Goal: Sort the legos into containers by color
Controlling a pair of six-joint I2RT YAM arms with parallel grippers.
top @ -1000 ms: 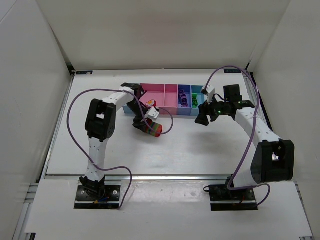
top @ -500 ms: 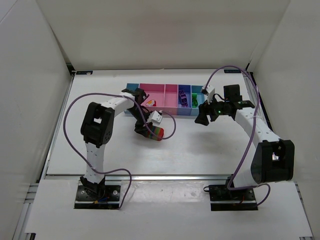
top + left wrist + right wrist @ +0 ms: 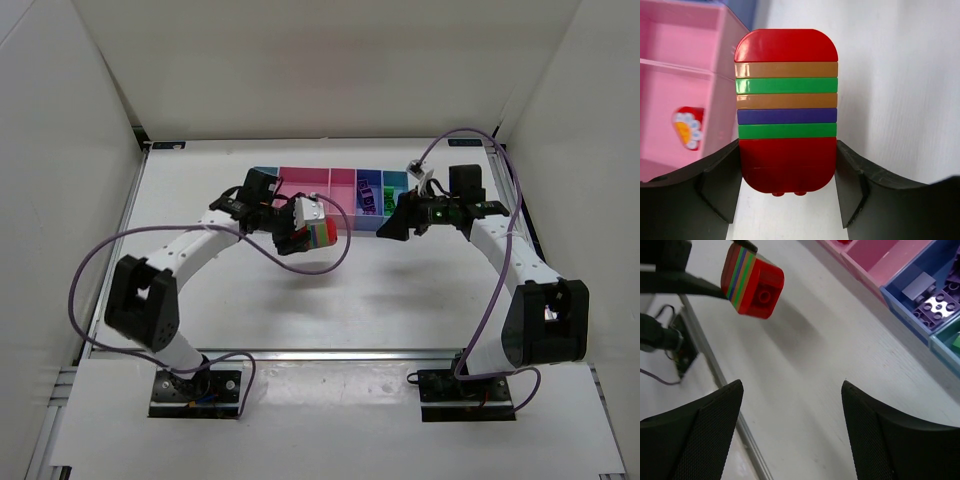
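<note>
The left end effector (image 3: pixel 787 152) grips a stiff, light, slick stack of red, orange, green, purple plastic bricks (image 3: pixel 786 85) above the desk (image 3: pixel 400 290), near the pink bins (image 3: pixel 335 208). The right end effector (image 3: pixel 790 386) gapes wide and empty. The stack's flat sides likely suit pinching.

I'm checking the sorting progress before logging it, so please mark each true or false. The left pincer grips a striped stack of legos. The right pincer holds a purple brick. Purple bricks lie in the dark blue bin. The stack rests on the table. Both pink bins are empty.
1. The left pincer grips a striped stack of legos. True.
2. The right pincer holds a purple brick. False: it is open and empty.
3. Purple bricks lie in the dark blue bin. True.
4. The stack rests on the table. False: it is held clear above it.
5. Both pink bins are empty. False: a red piece lies in one pink bin.
</note>
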